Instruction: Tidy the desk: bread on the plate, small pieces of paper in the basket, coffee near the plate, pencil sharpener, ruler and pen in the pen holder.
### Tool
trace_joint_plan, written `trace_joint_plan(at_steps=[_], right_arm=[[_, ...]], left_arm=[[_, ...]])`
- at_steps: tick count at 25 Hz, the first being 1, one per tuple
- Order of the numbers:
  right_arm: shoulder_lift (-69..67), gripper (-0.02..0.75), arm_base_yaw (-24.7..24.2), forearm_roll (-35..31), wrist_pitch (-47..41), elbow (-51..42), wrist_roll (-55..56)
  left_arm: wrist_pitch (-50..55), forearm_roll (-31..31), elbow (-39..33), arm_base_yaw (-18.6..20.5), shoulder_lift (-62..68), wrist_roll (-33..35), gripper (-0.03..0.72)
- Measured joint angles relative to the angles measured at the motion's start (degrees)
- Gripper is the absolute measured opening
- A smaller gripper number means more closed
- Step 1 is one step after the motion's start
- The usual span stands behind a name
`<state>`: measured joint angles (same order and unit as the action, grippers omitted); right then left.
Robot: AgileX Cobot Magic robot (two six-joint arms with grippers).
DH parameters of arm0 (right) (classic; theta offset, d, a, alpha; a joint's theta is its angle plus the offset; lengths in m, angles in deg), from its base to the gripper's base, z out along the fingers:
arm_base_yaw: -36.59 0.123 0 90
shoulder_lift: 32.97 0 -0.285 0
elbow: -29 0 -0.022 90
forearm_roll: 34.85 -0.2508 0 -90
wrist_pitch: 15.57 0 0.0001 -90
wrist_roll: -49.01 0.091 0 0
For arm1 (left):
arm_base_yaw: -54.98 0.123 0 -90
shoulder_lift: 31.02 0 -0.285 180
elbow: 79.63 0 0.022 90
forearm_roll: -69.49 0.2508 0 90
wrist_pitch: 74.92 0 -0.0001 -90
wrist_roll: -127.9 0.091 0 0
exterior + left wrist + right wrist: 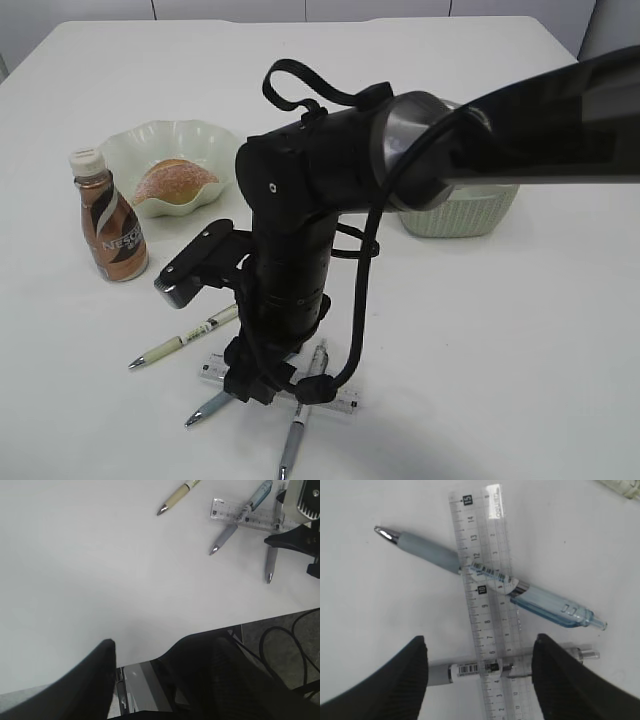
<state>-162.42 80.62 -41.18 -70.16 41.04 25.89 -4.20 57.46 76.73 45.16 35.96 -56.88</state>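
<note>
Clear plastic ruler (pixel 487 610) lies on white worktop (pixel 380 595), long axis 12-to-6, between open right tool (pixel 480 672) jaws; left tool (pixel 140 655) open, well apart.

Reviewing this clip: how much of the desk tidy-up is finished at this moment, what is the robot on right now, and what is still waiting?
Done: the bread lies in the plate and the coffee stands beside it. In hand: the right gripper hovers open over the ruler, holding nothing. Left: the ruler and three pens still lie on the desk: blue pen, grey pen, cream pen. The left gripper is idle and open. Pen holder and sharpener are not visible.
</note>
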Motion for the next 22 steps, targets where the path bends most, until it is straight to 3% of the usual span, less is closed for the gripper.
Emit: trace_joint_plan(at_steps=[22], right_arm=[[-4.2,0.482,0.0,4.1,-1.6,2.9,1.6]], left_arm=[[0.0,-0.1,0.0,0.0,0.0,0.8,0.449]])
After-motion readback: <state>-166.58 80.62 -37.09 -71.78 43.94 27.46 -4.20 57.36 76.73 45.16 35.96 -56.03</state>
